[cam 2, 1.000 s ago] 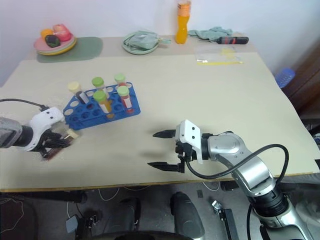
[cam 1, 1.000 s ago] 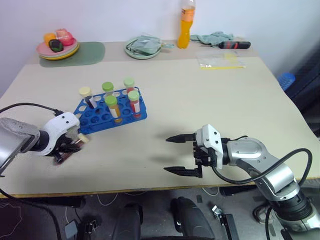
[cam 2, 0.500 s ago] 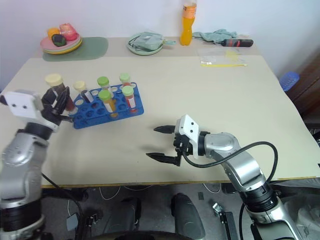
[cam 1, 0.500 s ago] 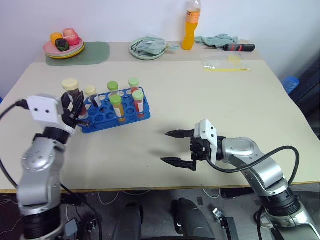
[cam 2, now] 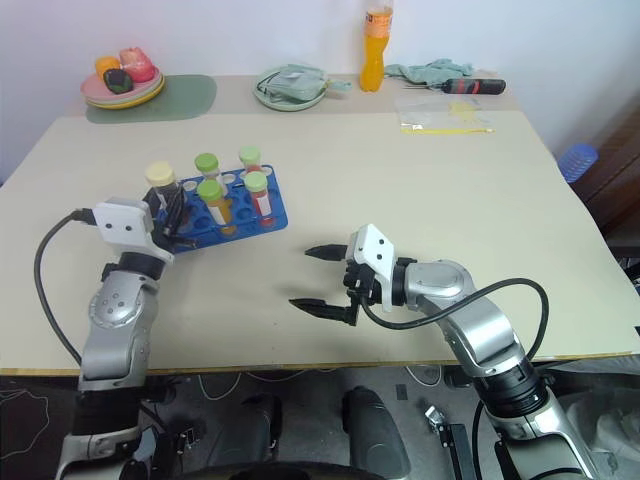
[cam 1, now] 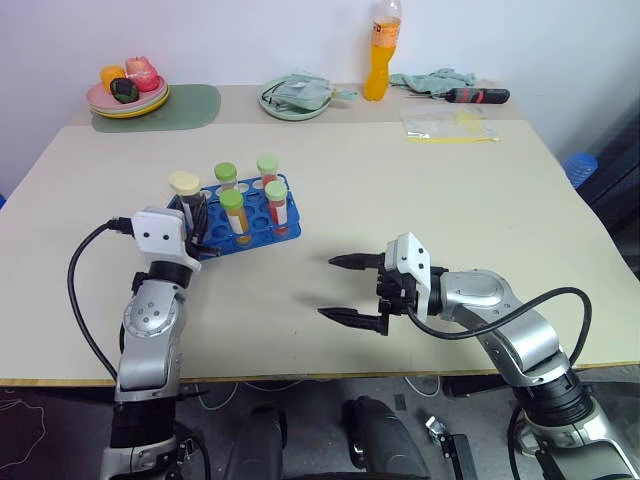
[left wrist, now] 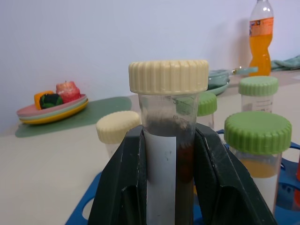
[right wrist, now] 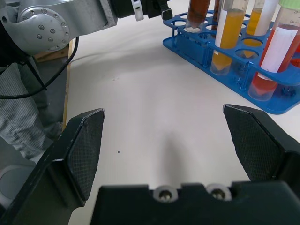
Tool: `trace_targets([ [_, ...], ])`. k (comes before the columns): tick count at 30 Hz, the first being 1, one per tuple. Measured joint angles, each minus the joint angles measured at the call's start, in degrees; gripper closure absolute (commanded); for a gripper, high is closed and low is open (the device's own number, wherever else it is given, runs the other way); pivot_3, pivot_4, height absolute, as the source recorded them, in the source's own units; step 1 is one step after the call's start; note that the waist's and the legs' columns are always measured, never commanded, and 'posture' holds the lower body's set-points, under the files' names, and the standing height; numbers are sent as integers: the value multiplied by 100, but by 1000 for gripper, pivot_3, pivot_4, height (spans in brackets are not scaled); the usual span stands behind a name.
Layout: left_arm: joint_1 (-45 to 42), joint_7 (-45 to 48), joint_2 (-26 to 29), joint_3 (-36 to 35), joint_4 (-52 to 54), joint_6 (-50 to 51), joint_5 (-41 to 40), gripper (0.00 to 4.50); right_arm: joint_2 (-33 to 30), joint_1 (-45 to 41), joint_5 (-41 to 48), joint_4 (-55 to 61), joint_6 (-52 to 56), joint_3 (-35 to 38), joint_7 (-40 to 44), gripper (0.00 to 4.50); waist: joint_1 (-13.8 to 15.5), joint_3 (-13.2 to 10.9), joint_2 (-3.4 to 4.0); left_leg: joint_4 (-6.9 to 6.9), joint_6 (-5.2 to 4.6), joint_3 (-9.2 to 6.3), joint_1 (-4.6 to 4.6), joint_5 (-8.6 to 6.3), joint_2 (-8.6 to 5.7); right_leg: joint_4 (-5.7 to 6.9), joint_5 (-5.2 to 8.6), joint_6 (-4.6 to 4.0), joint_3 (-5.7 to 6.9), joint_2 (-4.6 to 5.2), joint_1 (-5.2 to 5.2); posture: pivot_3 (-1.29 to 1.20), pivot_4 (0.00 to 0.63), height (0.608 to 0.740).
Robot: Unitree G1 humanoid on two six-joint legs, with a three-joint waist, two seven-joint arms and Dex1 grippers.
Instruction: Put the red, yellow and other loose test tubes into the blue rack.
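The left gripper [cam 1: 192,215], fingers clamped on a cream-capped tube [left wrist: 168,140], has risen upright to the blue rack [cam 1: 255,235]; right gripper [cam 1: 350,290] open.

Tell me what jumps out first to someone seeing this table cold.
The blue rack on the table's left, bristling with green-capped tubes of orange and red liquid, catches the eye first. At its near-left corner the left pincer is shut on an upright cream-capped tube of dark liquid. Mid-table, the right pincer hovers wide open, holding nothing.

beige table [cam 1: 420,210] with blue rack [cam 1: 262,228]
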State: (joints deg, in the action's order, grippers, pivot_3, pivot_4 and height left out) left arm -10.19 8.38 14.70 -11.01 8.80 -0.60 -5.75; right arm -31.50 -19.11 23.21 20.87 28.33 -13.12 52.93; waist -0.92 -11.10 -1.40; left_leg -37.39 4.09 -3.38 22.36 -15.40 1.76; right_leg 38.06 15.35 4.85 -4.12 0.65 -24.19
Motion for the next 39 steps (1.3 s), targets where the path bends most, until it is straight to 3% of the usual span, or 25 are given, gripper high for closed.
trace_targets([
  [24,101,-48,-15,-94,24,144,-181,3745,-6,27,10,6,9,2,-61,0,-15,1,2,2,0,1,-2,0,0,0,0,0,0,0,0,0,150,740],
  [31,94,-51,-132,-116,-213,94,-267,272,-6,27,21,6,11,2,-63,0,0,1,1,2,0,0,-1,0,0,0,0,0,0,0,0,0,150,740],
  [32,97,-51,-133,-125,-211,48,-274,79,-6,29,25,6,11,4,-61,0,0,1,1,2,0,0,-1,0,0,0,0,0,0,0,0,0,150,740],
  [39,642,84,-51,-466,790,279,-981,79,-129,52,284,10,153,344,-20,0,-13,1,2,3,0,-1,-1,0,3,0,0,0,0,0,0,0,150,740],
])
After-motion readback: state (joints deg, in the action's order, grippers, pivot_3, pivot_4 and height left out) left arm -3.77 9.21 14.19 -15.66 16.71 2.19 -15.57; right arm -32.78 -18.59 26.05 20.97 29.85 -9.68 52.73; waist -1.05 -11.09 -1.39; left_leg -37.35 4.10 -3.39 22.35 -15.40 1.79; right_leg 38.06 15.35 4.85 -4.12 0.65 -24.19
